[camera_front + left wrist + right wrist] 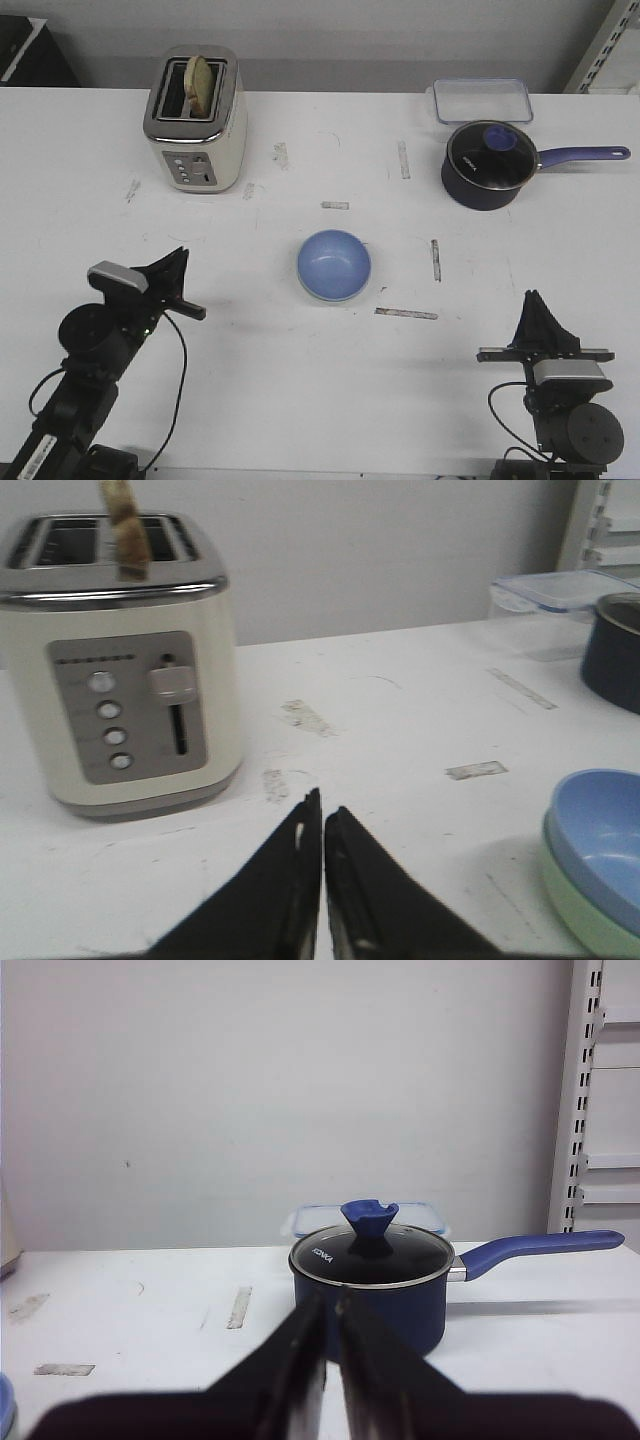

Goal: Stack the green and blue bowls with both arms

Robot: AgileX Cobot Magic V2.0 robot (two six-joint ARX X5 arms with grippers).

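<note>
Bowls are stacked mid-table, blue bowl [334,263] nested in the green bowl [575,910]. Left gripper [178,283] and right gripper [537,312] sit well apart near the front edge, both pinched closed on nothing.

The white table [300,400] fills most of the front view, its surface scuffed and dotted with short strips of worn tape [406,313]. In the upper left stands a cream toaster [195,120] with a slice of bread [200,84] sticking up from one slot. In the upper right sits a dark blue saucepan [487,165] with a glass lid, its handle pointing right, and just behind it a clear plastic container [482,98]. Near the centre rests the green bowl [575,915], with the blue bowl [334,264] nested inside it; only the green rim shows beneath.
</note>
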